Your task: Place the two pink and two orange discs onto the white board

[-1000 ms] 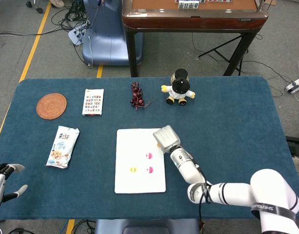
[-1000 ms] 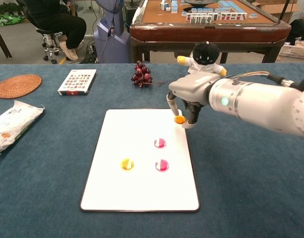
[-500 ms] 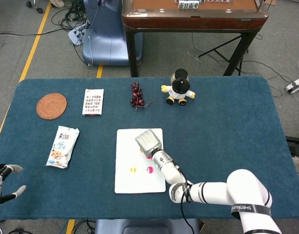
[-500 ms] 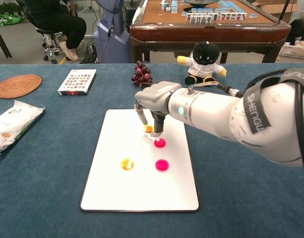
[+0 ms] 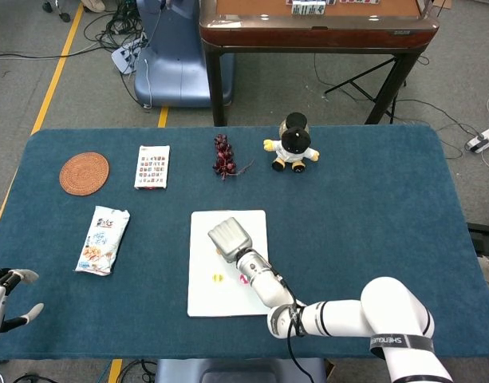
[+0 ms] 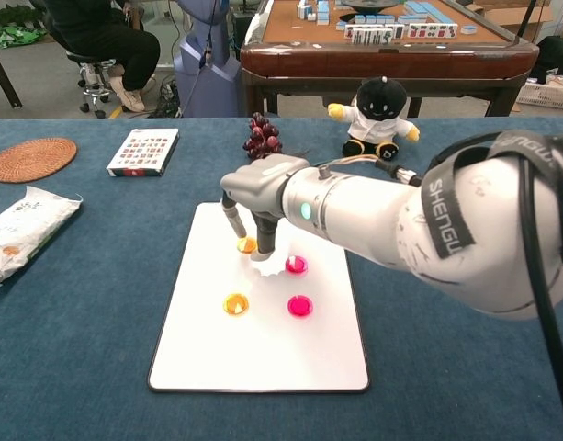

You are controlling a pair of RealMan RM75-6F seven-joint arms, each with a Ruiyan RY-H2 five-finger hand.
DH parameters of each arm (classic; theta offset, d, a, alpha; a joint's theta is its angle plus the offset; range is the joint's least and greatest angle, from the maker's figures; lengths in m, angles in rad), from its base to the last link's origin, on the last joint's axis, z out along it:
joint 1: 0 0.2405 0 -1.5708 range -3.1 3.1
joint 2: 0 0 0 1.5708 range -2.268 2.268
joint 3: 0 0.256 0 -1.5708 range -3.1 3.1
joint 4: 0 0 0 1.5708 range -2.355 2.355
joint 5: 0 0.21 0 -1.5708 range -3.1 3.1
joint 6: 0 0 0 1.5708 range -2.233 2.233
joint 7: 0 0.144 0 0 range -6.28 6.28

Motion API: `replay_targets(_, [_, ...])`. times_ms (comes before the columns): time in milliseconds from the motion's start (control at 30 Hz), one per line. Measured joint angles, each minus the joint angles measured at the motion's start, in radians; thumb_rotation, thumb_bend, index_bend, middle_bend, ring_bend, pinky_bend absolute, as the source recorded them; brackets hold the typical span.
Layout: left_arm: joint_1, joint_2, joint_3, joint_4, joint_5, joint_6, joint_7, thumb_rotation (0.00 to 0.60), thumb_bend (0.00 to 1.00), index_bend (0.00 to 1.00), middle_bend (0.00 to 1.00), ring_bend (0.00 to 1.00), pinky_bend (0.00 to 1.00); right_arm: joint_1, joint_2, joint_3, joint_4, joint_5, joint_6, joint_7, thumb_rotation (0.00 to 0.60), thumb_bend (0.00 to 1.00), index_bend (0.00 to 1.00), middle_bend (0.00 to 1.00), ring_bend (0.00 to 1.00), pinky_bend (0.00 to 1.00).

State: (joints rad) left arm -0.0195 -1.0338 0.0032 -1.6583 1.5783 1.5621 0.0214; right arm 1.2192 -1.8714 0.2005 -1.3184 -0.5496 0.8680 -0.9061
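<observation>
The orange disc is pinched between the fingertips of the right hand, just above the white board, over its far-left part. It looks lined up directly behind the other orange disc, which lies flat on the board nearer the robot. To the right, two pink discs also lie on the board, one behind the other, so the carried disc seems meant to fill the last corner of a square. By that reading three discs are placed and this is the fourth; it only needs to be lowered and let go. Whether it is touching the board or just clear of it I cannot tell.

The chest view shows the pinch itself: fingers pointing down, the disc between their tips. The head view looks down on the back of the right hand, which hides the carried disc and the far pink one; there only the near orange and near pink discs show. The head view alone shows the left hand, held up at the near-left edge of the desk, fingers spread and holding nothing, well apart from the board.
</observation>
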Motion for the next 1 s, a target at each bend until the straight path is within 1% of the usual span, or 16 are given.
replay_targets(333, [0.0, 0.002, -0.004, 0.004, -0.006, -0.001, -0.013, 0.6, 0.16, 0.51, 0.47, 0.34, 0.49, 0.025, -0.042, 0.011, 0.058, 0.008, -0.024, 0.026, 0.6, 0.24, 0.49, 1.0, 1.0, 1.0])
replay_targets(433, [-0.001, 0.002, -0.004, 0.004, -0.006, -0.002, -0.014, 0.6, 0.16, 0.51, 0.47, 0.34, 0.49, 0.029, -0.051, 0.016, 0.071, 0.0, -0.028, 0.04, 0.6, 0.21, 0.49, 1.0, 1.0, 1.0])
replay_targets(533, [-0.001, 0.002, -0.004, 0.005, -0.006, -0.003, -0.014, 0.6, 0.16, 0.51, 0.47, 0.34, 0.49, 0.029, -0.058, 0.02, 0.08, -0.014, -0.03, 0.058, 0.6, 0.15, 0.46, 1.0, 1.0, 1.0])
replay_targets(600, [-0.001, 0.002, -0.004, 0.004, -0.006, -0.003, -0.012, 0.6, 0.16, 0.51, 0.47, 0.34, 0.49, 0.028, -0.062, 0.02, 0.088, -0.025, -0.032, 0.071, 0.6, 0.11, 0.42, 1.0, 1.0, 1.0])
replay_targets(700, [-0.001, 0.002, -0.003, 0.004, -0.003, -0.002, -0.011, 0.6, 0.16, 0.51, 0.47, 0.34, 0.49, 0.026, -0.064, 0.019, 0.094, -0.037, -0.033, 0.082, 0.6, 0.08, 0.38, 1.0, 1.0, 1.0])
replay_targets(833, [-0.001, 0.002, -0.003, 0.004, -0.004, -0.002, -0.011, 0.6, 0.16, 0.51, 0.47, 0.34, 0.49, 0.022, -0.061, 0.017, 0.093, -0.052, -0.031, 0.092, 0.6, 0.06, 0.33, 1.0, 1.0, 1.0])
replay_targets(1000, [-0.001, 0.001, -0.003, 0.006, -0.003, -0.002, -0.01, 0.6, 0.16, 0.51, 0.47, 0.34, 0.49, 0.007, -0.039, 0.009, 0.067, -0.078, -0.012, 0.101, 0.6, 0.07, 0.33, 1.0, 1.0, 1.0])
